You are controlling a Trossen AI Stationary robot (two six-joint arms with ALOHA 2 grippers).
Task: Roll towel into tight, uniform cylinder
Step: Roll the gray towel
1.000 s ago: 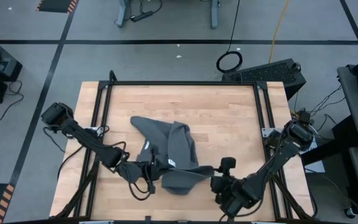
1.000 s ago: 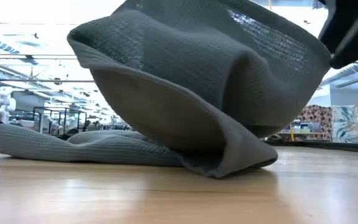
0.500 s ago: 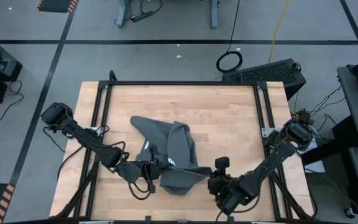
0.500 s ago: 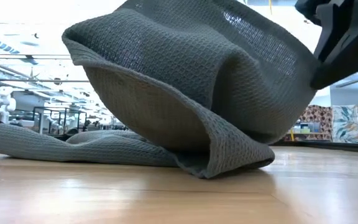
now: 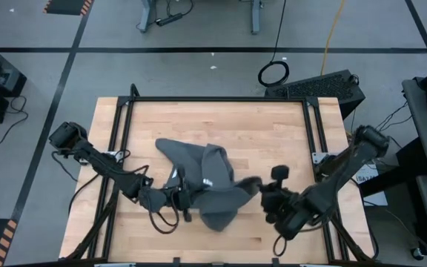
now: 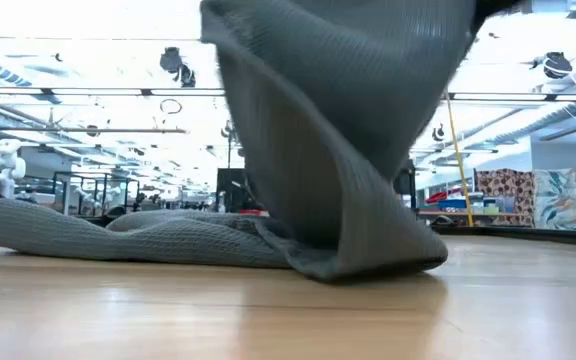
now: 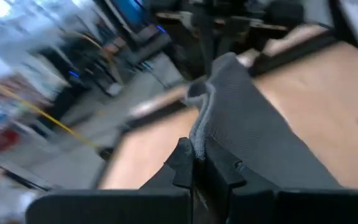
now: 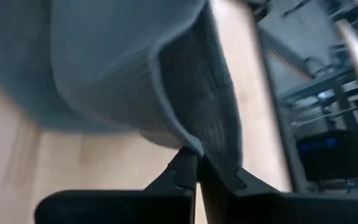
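Note:
The dark grey towel (image 5: pixel 202 178) lies crumpled at the table's middle, with a small white tag (image 5: pixel 206 182) on top. Its far part (image 6: pixel 68 235) rests flat on the wood. Its near part is raised between my two grippers, and a lower fold (image 6: pixel 368 262) still touches the table. My left gripper (image 5: pixel 186 196) is shut on the towel's left side. My right gripper (image 5: pixel 262 190) is shut on the towel's right corner (image 5: pixel 252 183). My left gripper pinches a hemmed edge of the towel (image 7: pixel 199 124) between its two fingers, coming roughly level from the table's left. The cloth rises from the fingertips and spreads away toward the right. My right gripper pinches the towel's hemmed edge (image 8: pixel 191 140) between its two fingers, reaching in from the table's right. The cloth is lifted at the fingers and sags in a slack fold toward the left gripper.
Black frame rails (image 5: pixel 121 148) run along the table's left, right and far sides. Bare wood (image 5: pixel 273 137) lies to the far right of the towel. A black box (image 5: pixel 325 85) and a cable ring (image 5: pixel 273 73) sit on the floor beyond the far edge.
My right gripper has taken hold of the towel's right corner and moved up and toward the far edge, slightly right. The towel's near part has been lifted and drawn up steeper. Its far part has stayed flat on the table.

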